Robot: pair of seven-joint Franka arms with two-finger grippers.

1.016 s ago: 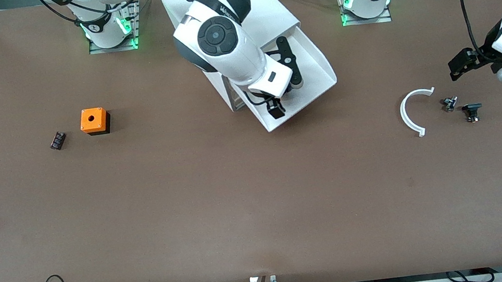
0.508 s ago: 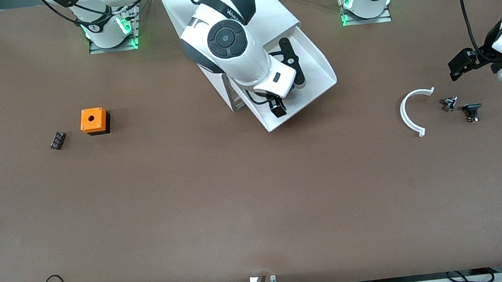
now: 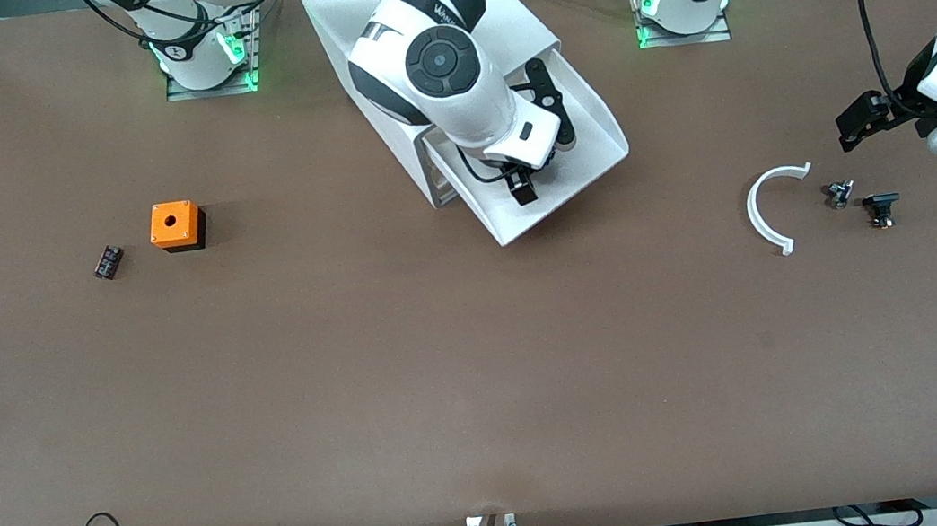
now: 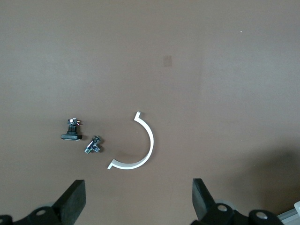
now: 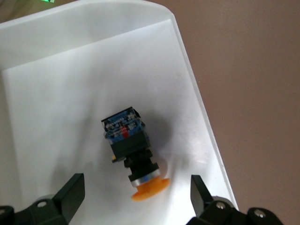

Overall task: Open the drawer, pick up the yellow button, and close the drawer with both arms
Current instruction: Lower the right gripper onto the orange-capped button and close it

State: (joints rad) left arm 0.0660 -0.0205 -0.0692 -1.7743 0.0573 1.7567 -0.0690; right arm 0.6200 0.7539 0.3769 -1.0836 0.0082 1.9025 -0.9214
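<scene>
The drawer (image 3: 592, 133) is pulled out of the white cabinet (image 3: 523, 20), and its white floor fills the right wrist view (image 5: 56, 103). The button (image 5: 132, 149) lies on its side in the drawer, with its orange cap beside the black-blue body. My right gripper (image 3: 522, 188) hangs open just above the drawer. In the right wrist view, the right gripper (image 5: 136, 194) has one finger on each side of the button's cap, not touching it. The button is hidden under the right hand in the front view. My left gripper (image 3: 857, 119) waits open and empty over the table at the left arm's end, as its wrist view (image 4: 138, 197) shows.
A white curved strip (image 3: 765, 210), a small metal part (image 3: 838, 193) and a small black part (image 3: 880, 207) lie on the table below the left gripper. An orange cube with a hole (image 3: 176, 224) and a small flat black block (image 3: 107, 262) lie toward the right arm's end.
My right arm has moved a little along the open drawer toward the cabinet, with the gripper staying open. The left arm has not moved.
</scene>
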